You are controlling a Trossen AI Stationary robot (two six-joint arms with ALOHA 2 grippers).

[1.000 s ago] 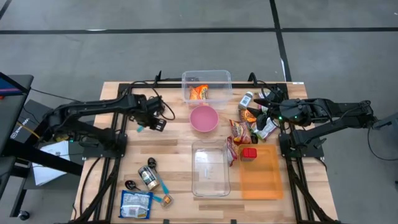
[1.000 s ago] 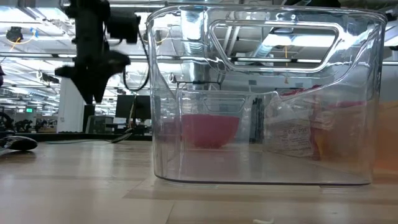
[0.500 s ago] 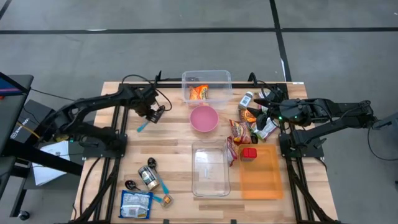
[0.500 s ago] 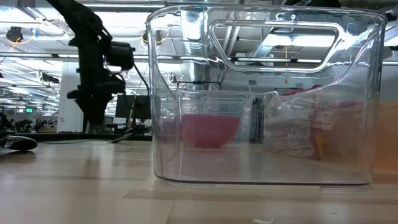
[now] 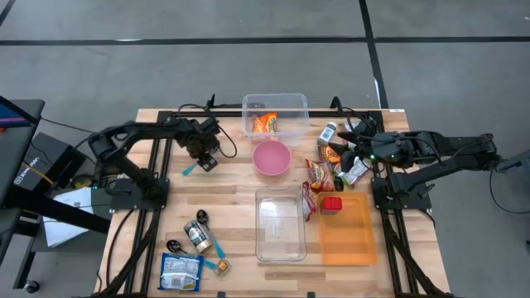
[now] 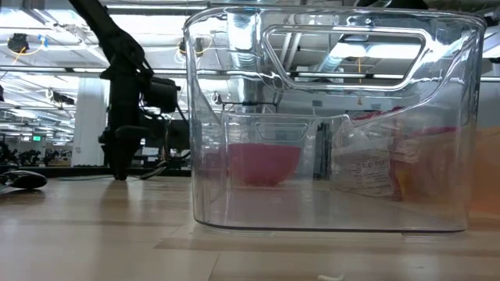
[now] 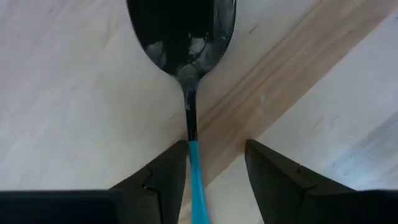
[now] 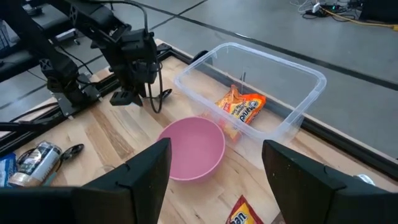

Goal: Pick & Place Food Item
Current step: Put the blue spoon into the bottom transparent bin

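A spoon point(image 7: 185, 43) with a black bowl and a blue handle point(image 5: 190, 170) lies flat on the wooden table at the far left. My left gripper point(image 7: 216, 149) points straight down over it, low at the table point(image 6: 121, 168). It is open, one finger on each side of the handle. An orange snack bag point(image 5: 265, 124) lies in a clear bin point(image 8: 298, 106) at the far edge. My right gripper point(image 8: 214, 186) hangs open and empty above the food packets point(image 5: 321, 172) at the far right. My left gripper straddles the spoon's blue handle point(image 7: 195, 163) near where it joins the black neck, coming from above with the fingers across the handle. The handle runs right along one finger point(image 7: 171, 171). Whether that finger touches it I cannot tell. The spoon lies on the table.
A pink bowl point(image 5: 271, 157) sits beside the bin. A clear container point(image 5: 280, 223) and an orange tray point(image 5: 348, 236) with a red item point(image 5: 331, 204) stand at the middle and right. A can point(image 5: 197, 236), a pouch point(image 5: 180, 271) and more spoons point(image 5: 174, 246) lie near left.
My left gripper has come down from well above the table to just over the spoon, and it has rolled about its upright line on the way. The spoon has stayed where it lay. My right arm has kept still.
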